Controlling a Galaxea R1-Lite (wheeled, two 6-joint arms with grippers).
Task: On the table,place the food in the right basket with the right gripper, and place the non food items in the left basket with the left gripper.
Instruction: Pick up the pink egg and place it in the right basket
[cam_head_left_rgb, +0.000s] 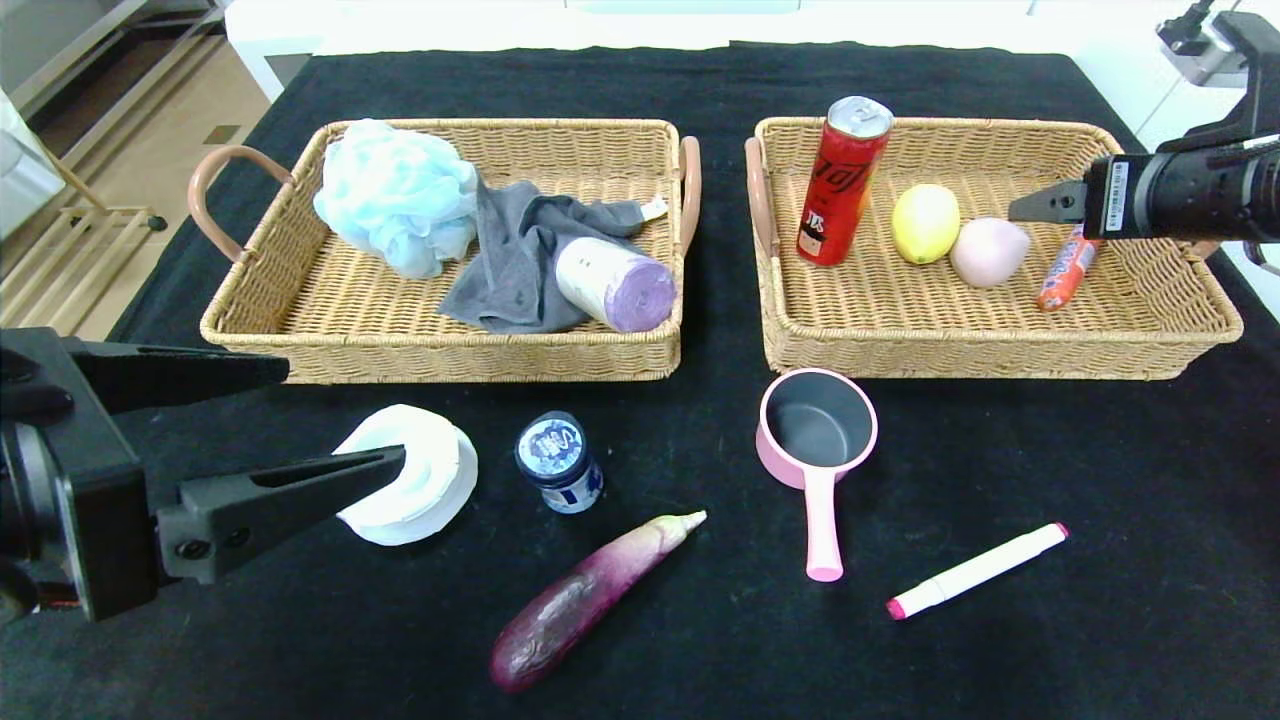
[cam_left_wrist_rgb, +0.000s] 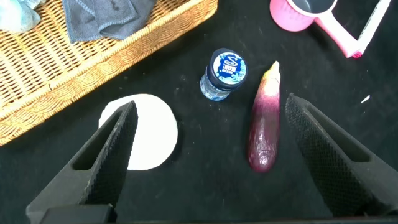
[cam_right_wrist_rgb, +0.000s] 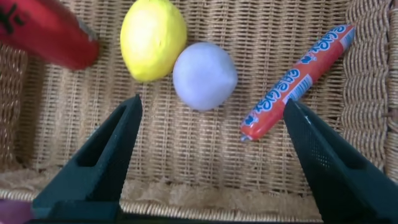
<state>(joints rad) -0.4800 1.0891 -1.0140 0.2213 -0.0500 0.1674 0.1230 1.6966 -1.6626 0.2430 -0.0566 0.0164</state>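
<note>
While both baskets are filling, eggplant (cam_head_left_rgb: 585, 602), jar (cam_head_left_rgb: 559, 463), tape roll (cam_head_left_rgb: 415, 474), pot (cam_head_left_rgb: 817, 436), marker (cam_head_left_rgb: 975, 571) are waiting lower frame; left gripper (cam_head_left_rgb: 330, 425) and right gripper (cam_right_wrist_rgb: 211, 140) are hanging released, empty.

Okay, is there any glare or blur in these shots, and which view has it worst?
Head view: the floor and walls beyond the table are washed out bright, and the red can shows a glint on its top. Right wrist view: worst blur, on the can at the frame edge. Left wrist view: the white tape roll is blown out, detail lost.
</note>
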